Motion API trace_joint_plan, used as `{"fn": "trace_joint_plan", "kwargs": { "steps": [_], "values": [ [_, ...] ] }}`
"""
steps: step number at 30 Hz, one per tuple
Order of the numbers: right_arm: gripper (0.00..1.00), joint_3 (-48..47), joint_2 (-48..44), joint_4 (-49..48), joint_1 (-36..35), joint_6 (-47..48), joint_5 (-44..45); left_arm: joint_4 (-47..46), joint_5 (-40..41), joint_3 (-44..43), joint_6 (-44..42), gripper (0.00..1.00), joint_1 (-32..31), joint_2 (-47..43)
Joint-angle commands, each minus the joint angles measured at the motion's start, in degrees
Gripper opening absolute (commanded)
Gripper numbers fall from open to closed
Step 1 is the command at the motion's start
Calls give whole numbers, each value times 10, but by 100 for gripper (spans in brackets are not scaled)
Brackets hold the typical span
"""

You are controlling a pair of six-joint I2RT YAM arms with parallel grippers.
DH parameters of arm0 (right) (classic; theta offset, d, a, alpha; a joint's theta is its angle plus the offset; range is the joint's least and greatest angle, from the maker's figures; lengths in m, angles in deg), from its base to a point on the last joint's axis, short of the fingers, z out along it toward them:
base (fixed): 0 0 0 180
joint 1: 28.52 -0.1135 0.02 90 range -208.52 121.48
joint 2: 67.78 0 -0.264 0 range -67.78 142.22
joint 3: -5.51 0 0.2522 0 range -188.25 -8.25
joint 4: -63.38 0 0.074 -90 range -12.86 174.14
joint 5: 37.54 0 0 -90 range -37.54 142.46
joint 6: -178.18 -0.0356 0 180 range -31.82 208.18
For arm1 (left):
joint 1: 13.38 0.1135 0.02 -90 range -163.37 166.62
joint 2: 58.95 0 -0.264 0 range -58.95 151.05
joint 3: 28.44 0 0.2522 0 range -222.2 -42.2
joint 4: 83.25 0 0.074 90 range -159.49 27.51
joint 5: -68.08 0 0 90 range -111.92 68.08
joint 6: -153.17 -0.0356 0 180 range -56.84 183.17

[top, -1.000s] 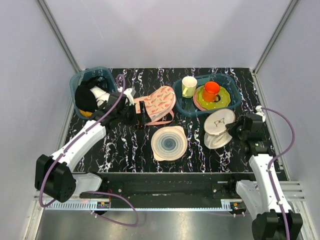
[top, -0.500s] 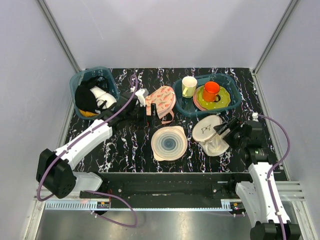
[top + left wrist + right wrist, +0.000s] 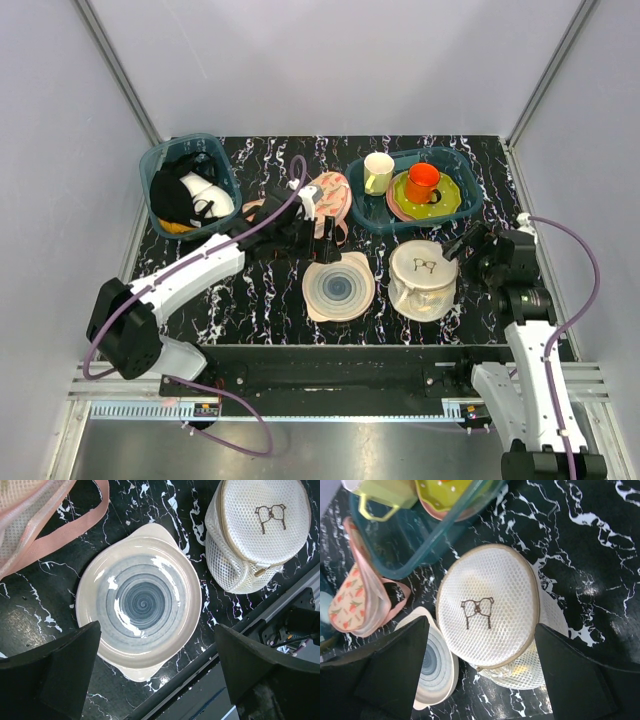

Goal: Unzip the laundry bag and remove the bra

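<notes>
1. laundry bag (image 3: 424, 278), the white round mesh pouch w/ beige trim: sits on the black white-veined marble desk (image 3: 270, 290), right half, flat face up. small dark line drawing shows on that face.
2. bag is just right of the pale blue-white ringed disc plate w/ two lugs (image 3: 338, 285), a narrow strip of desk between them. it's on the near side of the right teal plastic basket (image 3: 458, 163).
3. left wrist view: bag (image 3: 260, 530) at top right. beige zip line runs round its top edge & down the side wall to a small pull (image 3: 257, 572). zip looks shut.
4. right wrist view: bag (image 3: 487, 611) mid-frame. faint yellow patch (image 3: 519, 669) shows thru the lower side mesh, can't tell what it is.
5. right gripper (image 3: 470, 250): spread wide, nothing in it, by the bag's far-right edge. from its own cam (image 3: 482, 622) the bag lies between the two dark fingers, neither seen touching it.
6. left gripper (image 3: 322, 245): also spread wide, holding nothing, above the plate's far edge. wrist cam (image 3: 156, 630) looks down on the plate (image 3: 140, 605).
7. pink carrot-print cloth w/ pink straps (image 3: 325, 200) lies on the far side of the plate, under the left arm's front end.
8. right basket holds a pale yellow cup (image 3: 378, 172), an orange cup (image 3: 423, 181) & a green dish (image 3: 445, 195).
9. left teal basket (image 3: 160, 158), far-left of desk, holds black & white clothing.
</notes>
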Motion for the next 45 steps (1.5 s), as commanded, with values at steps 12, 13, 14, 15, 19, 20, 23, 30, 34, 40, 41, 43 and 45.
{"fn": "trace_joint_plan", "kwargs": {
  "steps": [12, 13, 14, 15, 19, 20, 23, 30, 34, 40, 41, 43, 45],
  "values": [
    [73, 88, 50, -85, 0, -36, -17, -118, 58, -39, 150, 99, -90, 100],
    [71, 88, 49, -85, 0, -35, -16, -113, 66, -48, 150, 99, -97, 104],
    [70, 92, 49, -86, 1, -34, -14, -113, 73, -54, 150, 97, -101, 109],
    [69, 94, 50, -88, 0, -34, -12, -118, 70, -60, 150, 95, -104, 114],
    [56, 104, 59, -108, 0, -41, -19, -136, 49, -80, 164, 89, -105, 131],
    [46, 105, 62, -113, 0, -43, -27, -142, 37, -81, 169, 89, -105, 134],
    [22, 103, 65, -116, 0, -48, -40, -150, 22, -78, 184, 91, -108, 147],
    [0, 106, 45, -100, 0, -66, -63, -124, 5, -72, 113, 93, -111, 139],
    [0, 88, 32, -120, 0, -92, -113, -106, -2, -90, 130, 92, -111, 155],
    [0, 19, -2, -137, 0, -115, -176, -123, 9, -63, 114, 90, -110, 135],
    [0, 13, -2, -156, 1, -132, -207, -132, 34, -51, 99, 90, -105, 115],
    [0, 7, -7, -183, 0, -153, -249, -148, 37, -15, 101, 90, -96, 51],
    [0, 12, -3, -248, 0, -192, -275, -138, 14, -12, 127, 89, -70, -1]
  ]
}}
